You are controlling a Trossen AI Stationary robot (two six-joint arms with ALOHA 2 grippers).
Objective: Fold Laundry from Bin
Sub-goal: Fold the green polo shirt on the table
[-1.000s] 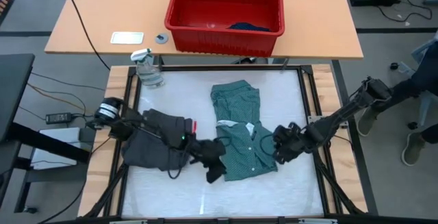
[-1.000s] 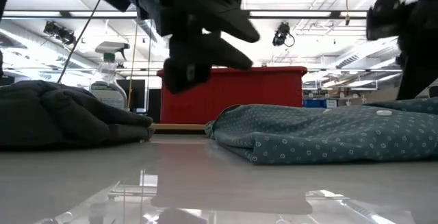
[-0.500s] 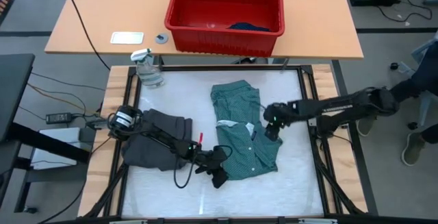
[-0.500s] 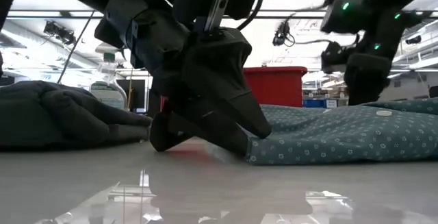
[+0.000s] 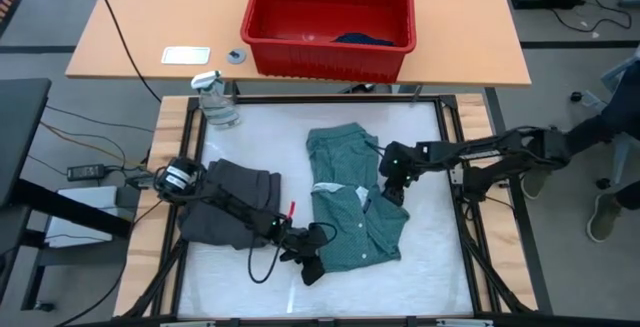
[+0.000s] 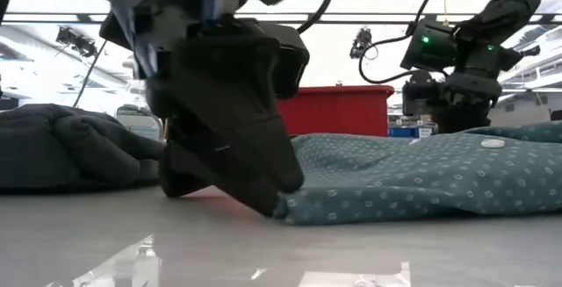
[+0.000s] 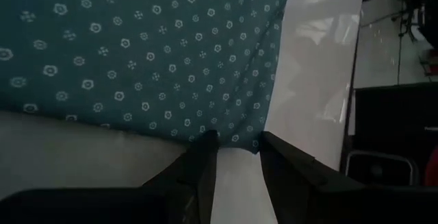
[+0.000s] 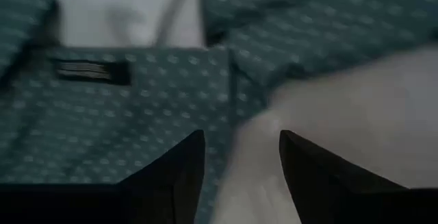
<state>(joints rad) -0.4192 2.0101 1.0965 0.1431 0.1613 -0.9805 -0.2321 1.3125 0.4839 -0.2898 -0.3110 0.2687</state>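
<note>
From above, the teal dotted shirt (image 5: 352,197) lies partly folded on the white counter (image 5: 420,267). The left gripper (image 5: 312,260) sits at its near corner, and the right gripper (image 5: 392,182) hangs over its far side edge. A dark grey garment (image 5: 228,215) rests under the left arm, and the red bin (image 5: 330,12), holding a blue piece (image 5: 362,39), stands well beyond both grippers. With the two grippers on opposite corners, an uneven pull could skew the fold.

At counter level, the left gripper (image 6: 263,195) touches the surface right against the shirt's (image 6: 421,177) hem. I cannot tell here whether cloth lies between its fingers. It could well bulldoze the hem into a bunch instead of catching it.

The left wrist view shows the fingers (image 7: 205,157) slightly parted with the shirt's (image 7: 137,53) corner just ahead of them and bare counter in the gap. Closing now risks a thin pinch that slips free on lifting.

The right wrist view shows the fingers (image 8: 185,159) spread and empty above the shirt's (image 8: 137,101) edge beside the collar label (image 8: 87,70). Descending here could grab several layers and undo the fold.
</note>
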